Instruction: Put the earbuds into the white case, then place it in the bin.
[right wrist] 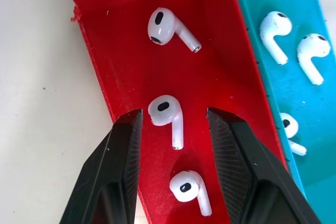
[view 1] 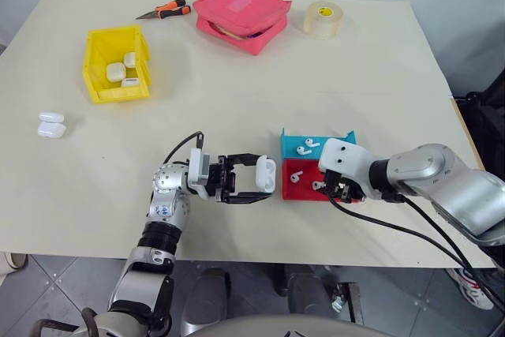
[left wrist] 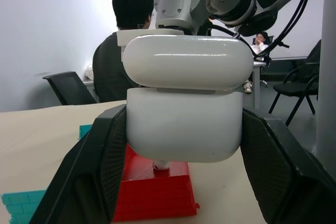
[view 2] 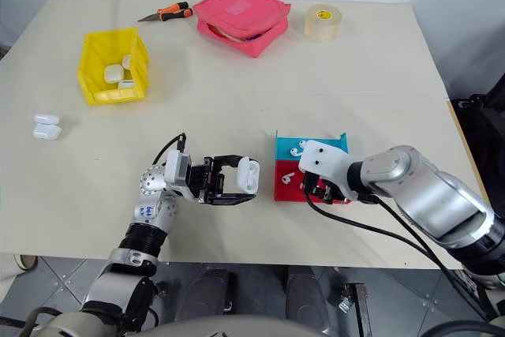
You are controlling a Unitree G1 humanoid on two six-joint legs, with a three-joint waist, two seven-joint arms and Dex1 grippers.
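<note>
Over at the upper left of the head view sits the yellow bin (view 1: 117, 65) with a few white cases inside, and further left on the table (view 1: 237, 92) lies one more case (view 1: 51, 125). Lower centre, the left gripper (view 1: 254, 180) is clenched on a white case (view 1: 267, 174) whose lid stands ajar, held just beside the red tray (view 1: 300, 181). Right of that, the right gripper (right wrist: 173, 129) hangs over the red tray with its fingers (right wrist: 123, 150) apart around one earbud (right wrist: 167, 117), not touching it, while more earbuds lie in the teal tray (view 1: 296, 144) behind.
</note>
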